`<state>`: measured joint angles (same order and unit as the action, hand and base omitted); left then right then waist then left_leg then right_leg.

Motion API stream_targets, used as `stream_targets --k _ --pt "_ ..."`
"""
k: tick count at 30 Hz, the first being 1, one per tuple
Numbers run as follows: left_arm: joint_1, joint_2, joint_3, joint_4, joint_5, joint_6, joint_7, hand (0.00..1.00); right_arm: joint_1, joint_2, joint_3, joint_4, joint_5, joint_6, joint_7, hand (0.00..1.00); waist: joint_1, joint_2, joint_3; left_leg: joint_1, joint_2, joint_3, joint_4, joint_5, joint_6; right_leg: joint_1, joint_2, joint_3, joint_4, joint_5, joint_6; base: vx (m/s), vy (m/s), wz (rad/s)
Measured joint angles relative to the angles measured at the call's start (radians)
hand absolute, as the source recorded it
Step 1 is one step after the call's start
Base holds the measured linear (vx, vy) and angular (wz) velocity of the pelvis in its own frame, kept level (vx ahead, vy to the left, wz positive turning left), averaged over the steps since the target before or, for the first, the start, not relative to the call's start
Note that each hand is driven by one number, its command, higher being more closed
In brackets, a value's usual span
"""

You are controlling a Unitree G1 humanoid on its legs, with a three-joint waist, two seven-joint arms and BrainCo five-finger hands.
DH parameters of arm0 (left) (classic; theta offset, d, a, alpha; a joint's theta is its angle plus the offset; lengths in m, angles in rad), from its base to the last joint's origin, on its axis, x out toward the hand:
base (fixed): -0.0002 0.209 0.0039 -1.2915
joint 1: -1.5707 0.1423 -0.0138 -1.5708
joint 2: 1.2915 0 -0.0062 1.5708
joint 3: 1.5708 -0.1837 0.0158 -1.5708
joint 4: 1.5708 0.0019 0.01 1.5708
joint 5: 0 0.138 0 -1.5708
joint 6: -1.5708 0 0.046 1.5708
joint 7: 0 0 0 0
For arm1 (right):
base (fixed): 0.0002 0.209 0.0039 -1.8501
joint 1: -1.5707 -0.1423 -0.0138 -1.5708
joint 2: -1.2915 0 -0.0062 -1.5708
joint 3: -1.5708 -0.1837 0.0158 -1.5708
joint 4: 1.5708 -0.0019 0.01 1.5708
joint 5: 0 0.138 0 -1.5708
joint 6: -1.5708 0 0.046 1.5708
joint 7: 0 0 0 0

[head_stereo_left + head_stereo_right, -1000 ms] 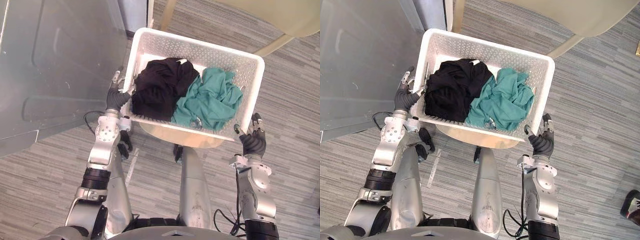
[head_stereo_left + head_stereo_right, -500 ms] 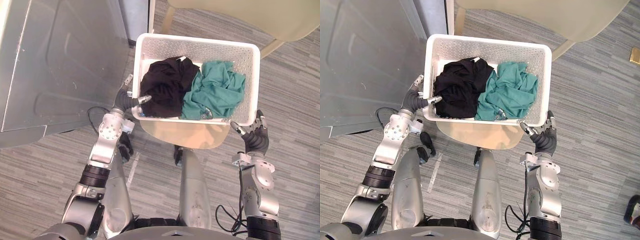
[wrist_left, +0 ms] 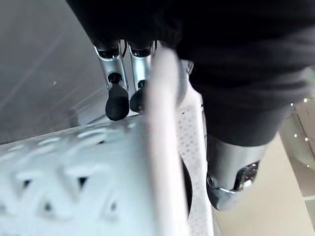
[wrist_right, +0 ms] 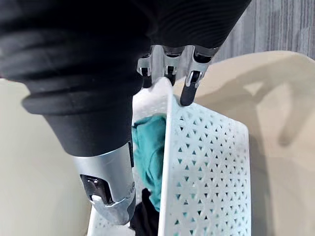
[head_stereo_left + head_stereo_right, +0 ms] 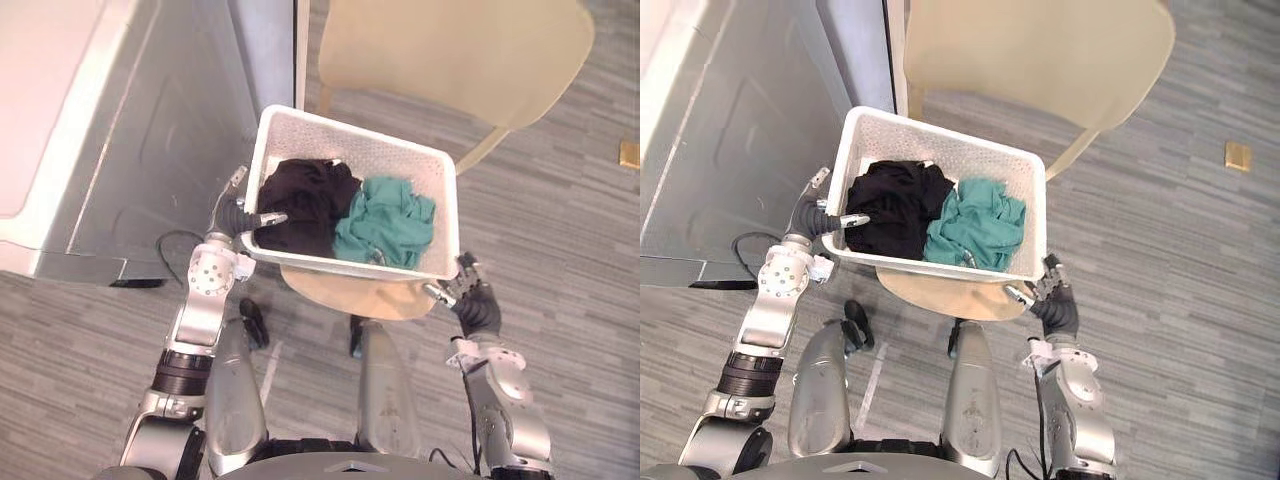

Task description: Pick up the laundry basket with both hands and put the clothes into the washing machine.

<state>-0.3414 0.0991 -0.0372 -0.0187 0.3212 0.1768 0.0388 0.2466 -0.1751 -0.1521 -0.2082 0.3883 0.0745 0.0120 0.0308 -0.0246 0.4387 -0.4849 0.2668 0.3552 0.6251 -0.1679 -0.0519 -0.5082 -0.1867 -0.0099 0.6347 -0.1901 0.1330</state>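
While it rests on a beige seat (image 5: 350, 292), flanks the white laundry basket (image 5: 352, 140) with open hands at both short sides. Straddles rim with open left hand (image 5: 232, 213), fingers (image 3: 117, 101) outside, thumb (image 5: 268, 217) inside. Keeps right hand (image 5: 478, 310) open by near right corner. Black garment (image 5: 300, 205) and teal garment (image 5: 385, 225) lie inside, close beside grey washing machine (image 5: 150, 130).

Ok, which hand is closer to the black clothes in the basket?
Left. The left hand is open at the basket's rim right beside the black clothes; the right hand is open beside the far end, beyond the teal garment.
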Motion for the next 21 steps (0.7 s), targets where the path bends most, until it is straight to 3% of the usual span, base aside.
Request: stream_targets --k 4,9,15,21 --pt "0.000 -0.005 0.037 -0.005 -0.007 -0.001 0.067 0.00 0.020 -0.001 0.018 -0.060 0.001 -0.011 0.014 0.00 -0.002 0.001 -0.039 0.018 0.000 -0.002 -0.027 0.014 -0.006 0.020 0.005 -0.007 -0.023 0.008 -0.004 0.01 -0.014 0.00" --pt "0.000 -0.072 0.031 -0.009 -0.061 -0.004 0.068 0.00 0.024 0.014 0.068 -0.059 0.000 -0.016 0.031 0.00 -0.003 0.001 -0.048 0.010 -0.011 -0.017 -0.049 0.035 0.001 0.023 -0.002 -0.023 -0.038 0.020 -0.004 0.01 -0.007 0.09" --pt "-0.005 -0.069 0.001 -0.015 -0.083 -0.053 0.060 0.00 0.018 0.020 0.073 -0.061 0.001 -0.018 0.029 0.00 0.004 0.000 -0.048 -0.042 -0.014 -0.031 -0.051 0.045 -0.005 -0.020 -0.005 -0.037 -0.026 0.018 -0.007 0.00 -0.018 0.11" --pt "-0.046 -0.071 -0.028 0.044 -0.051 -0.043 0.032 0.00 0.005 0.021 0.072 -0.098 0.002 -0.038 0.021 0.00 -0.007 -0.001 -0.045 -0.074 0.001 -0.032 -0.018 0.043 0.005 -0.048 0.003 -0.032 -0.012 0.019 -0.008 0.02 -0.007 -0.03"
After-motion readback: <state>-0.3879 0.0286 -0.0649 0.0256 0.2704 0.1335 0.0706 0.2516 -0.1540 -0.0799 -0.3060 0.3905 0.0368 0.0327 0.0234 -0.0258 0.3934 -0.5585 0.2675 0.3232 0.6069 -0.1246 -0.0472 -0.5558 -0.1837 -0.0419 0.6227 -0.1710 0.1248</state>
